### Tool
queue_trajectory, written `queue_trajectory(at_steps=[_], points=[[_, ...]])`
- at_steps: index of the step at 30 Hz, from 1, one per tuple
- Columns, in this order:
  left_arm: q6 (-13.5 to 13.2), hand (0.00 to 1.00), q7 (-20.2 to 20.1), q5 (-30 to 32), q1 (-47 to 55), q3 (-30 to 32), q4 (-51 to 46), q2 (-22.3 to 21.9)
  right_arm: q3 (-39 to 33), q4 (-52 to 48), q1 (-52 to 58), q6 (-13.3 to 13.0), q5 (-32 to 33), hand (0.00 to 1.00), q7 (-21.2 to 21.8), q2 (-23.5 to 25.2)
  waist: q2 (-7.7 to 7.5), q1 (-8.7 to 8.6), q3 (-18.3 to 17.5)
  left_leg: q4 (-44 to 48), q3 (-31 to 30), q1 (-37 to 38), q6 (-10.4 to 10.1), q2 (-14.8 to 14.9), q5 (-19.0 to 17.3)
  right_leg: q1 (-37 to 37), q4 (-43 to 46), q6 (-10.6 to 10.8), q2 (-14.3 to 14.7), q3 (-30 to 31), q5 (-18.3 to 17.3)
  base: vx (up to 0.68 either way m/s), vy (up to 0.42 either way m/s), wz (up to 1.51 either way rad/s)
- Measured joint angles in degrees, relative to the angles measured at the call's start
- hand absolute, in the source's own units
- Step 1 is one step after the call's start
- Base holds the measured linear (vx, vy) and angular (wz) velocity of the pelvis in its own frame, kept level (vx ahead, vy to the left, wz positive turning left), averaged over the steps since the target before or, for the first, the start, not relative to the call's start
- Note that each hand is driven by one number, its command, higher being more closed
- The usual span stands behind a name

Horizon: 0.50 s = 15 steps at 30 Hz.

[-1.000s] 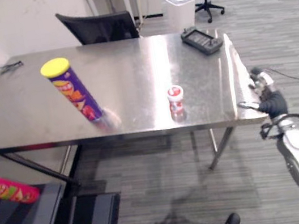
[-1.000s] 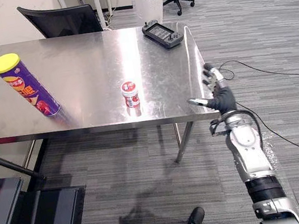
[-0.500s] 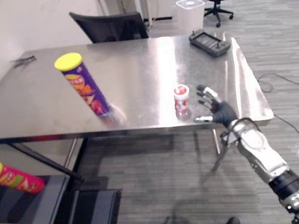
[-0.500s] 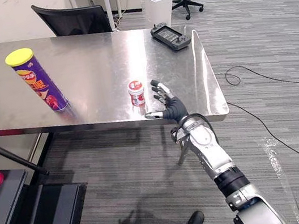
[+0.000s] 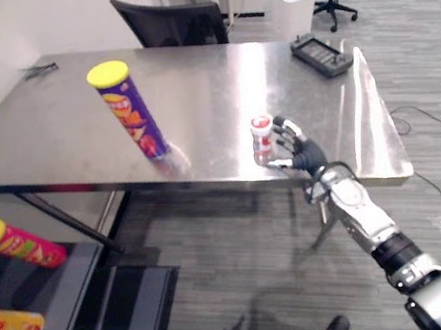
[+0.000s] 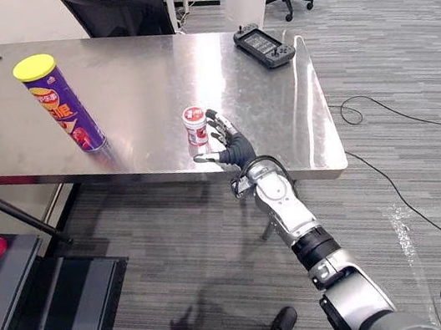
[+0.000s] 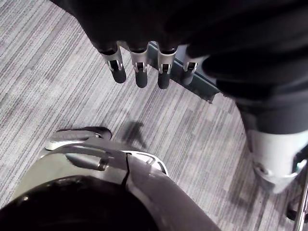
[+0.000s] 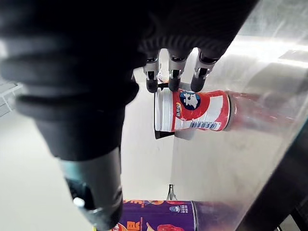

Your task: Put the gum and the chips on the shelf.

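Red-white gum tub [image 8: 192, 113] just beside right hand's [image 6: 233, 149] spread, empty fingers; left hand [image 7: 140, 65] slack, empty.

Gum [image 5: 262, 136]: small red-and-white tub with a white lid, standing upright on the table [image 5: 207, 82], close to its front edge and right of centre. Chips [image 5: 130, 110]: tall purple can with a yellow lid, upright, also on the table, well apart from the gum toward the table's left. Shelf [image 5: 65, 322]: dark and low, off the table's front-left corner, below tabletop level.
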Motion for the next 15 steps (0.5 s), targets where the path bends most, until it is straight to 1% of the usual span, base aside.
queue_trajectory(at_steps=[5, 13, 15], points=[[0.0, 0.00, 0.1, 0.0, -0.2, 0.2, -0.3, -0.2, -1.1, 2.3, -1.1, 0.1, -0.1, 0.00, -1.7, 0.4, 0.01, 1.05, 0.3, 0.0, 0.0, 0.0, 0.0, 0.0, 0.0, 0.0, 0.0, 0.0, 0.1, 0.0, 0.0, 0.00, 0.000, 0.00], [0.0, 0.00, 0.3, 0.0, -0.1, 0.5, -1.0, -0.3, -1.8, 3.8, -1.2, 0.3, -0.2, 0.00, -2.8, 1.1, -0.03, 1.18, 0.9, 0.0, -0.2, 0.0, 0.0, 0.0, 0.0, 0.2, 0.0, 0.0, 0.0, 0.0, 0.0, 0.00, -0.001, 0.00], [0.0, 0.00, 0.3, 0.0, -0.1, 0.5, -1.2, -0.4, -3.4, 3.9, -1.3, 0.3, -0.3, 0.00, -3.7, 1.4, -0.05, 1.22, 1.5, 0.0, -0.3, 0.1, 0.0, 0.0, 0.0, 0.4, 0.0, 0.0, 0.0, -0.1, 0.0, 0.00, 0.000, 0.00]])
